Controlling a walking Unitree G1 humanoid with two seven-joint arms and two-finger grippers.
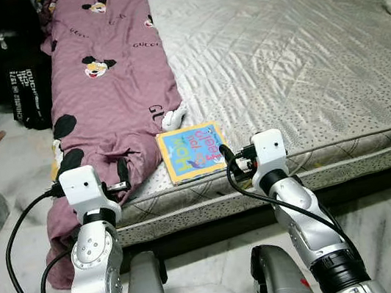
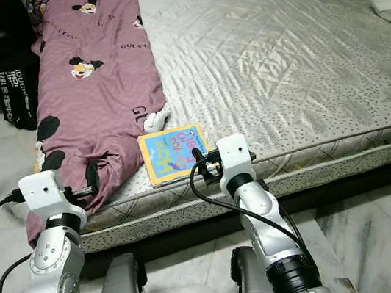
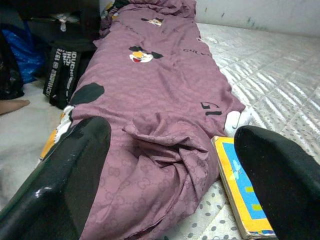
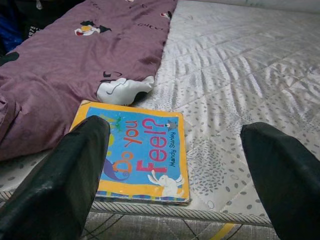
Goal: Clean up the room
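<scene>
One thin blue-and-yellow children's board book point(image 1: 192, 152) lying flat at near mattress point(image 1: 299, 48) edge, just right of purple cartoon-print blanket point(image 1: 107, 79). Likely light, stiff; best pinched at near edge. Left gripper point(image 3: 170, 165) and right gripper point(image 4: 175, 165) both spread wide, holding nothing.

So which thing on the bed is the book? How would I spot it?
Find the big silver mattress, then its near edge beside the purple Mickey blanket. The book lies flat there, just ahead of the right hand. It is the only bright blue square with a yellow border.
</scene>
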